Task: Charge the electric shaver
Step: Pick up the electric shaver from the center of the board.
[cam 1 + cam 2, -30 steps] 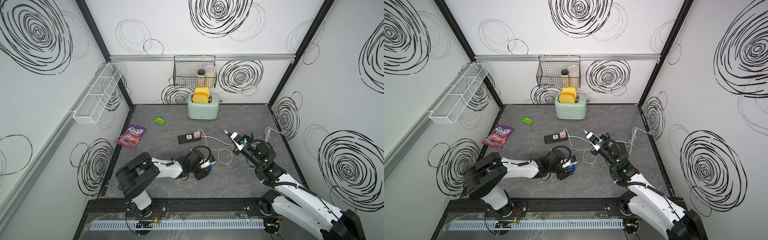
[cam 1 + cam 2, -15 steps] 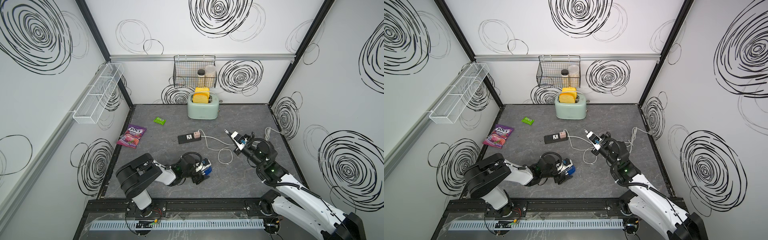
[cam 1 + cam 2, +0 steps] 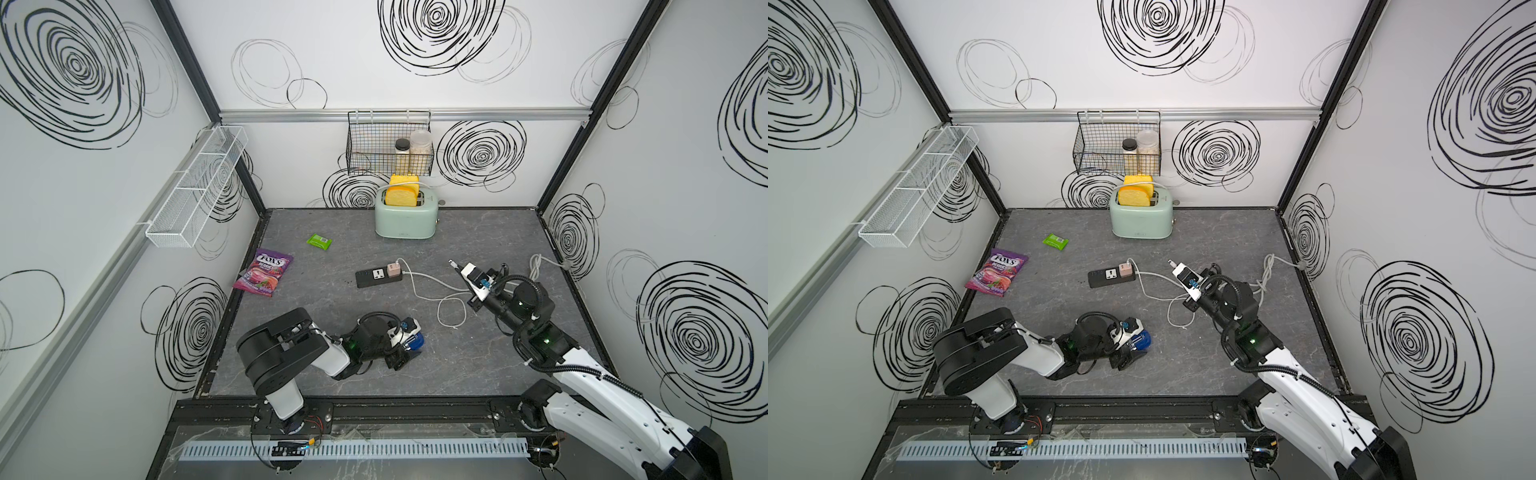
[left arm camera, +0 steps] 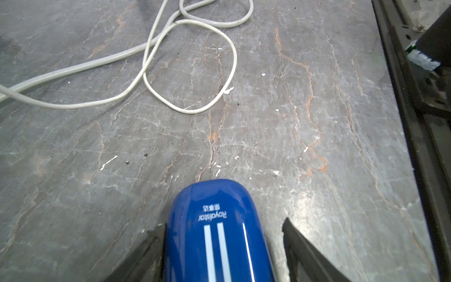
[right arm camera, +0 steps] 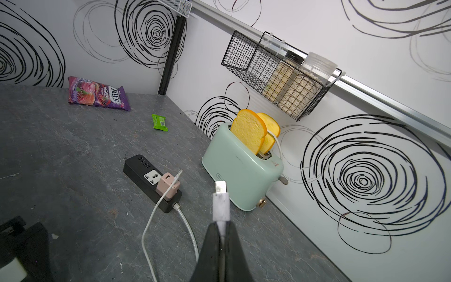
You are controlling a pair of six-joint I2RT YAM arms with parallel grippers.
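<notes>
The blue electric shaver (image 4: 214,234) lies on the grey table near the front, seen in both top views (image 3: 417,340) (image 3: 1142,340). My left gripper (image 4: 223,223) is low over the table and open around the shaver. One finger rests against its side. The other finger (image 4: 292,234) stands clear of it with a gap. My right gripper (image 5: 221,225) is raised over the table's right half and shut on the white charging plug (image 5: 220,200), whose metal tip points at the toaster. The plug's white cable (image 3: 419,286) runs to the pinkish charger (image 3: 393,270) in the black power strip (image 3: 376,277).
A mint toaster (image 3: 405,220) holding toast stands at the back wall under a black wire basket (image 3: 388,149) with jars. A purple candy bag (image 3: 264,272) and a green packet (image 3: 319,241) lie at the left. Cable loops (image 4: 190,73) lie just beyond the shaver.
My left arm has folded while its gripper stays at the shaver. The right gripper with the plug has hardly moved.
</notes>
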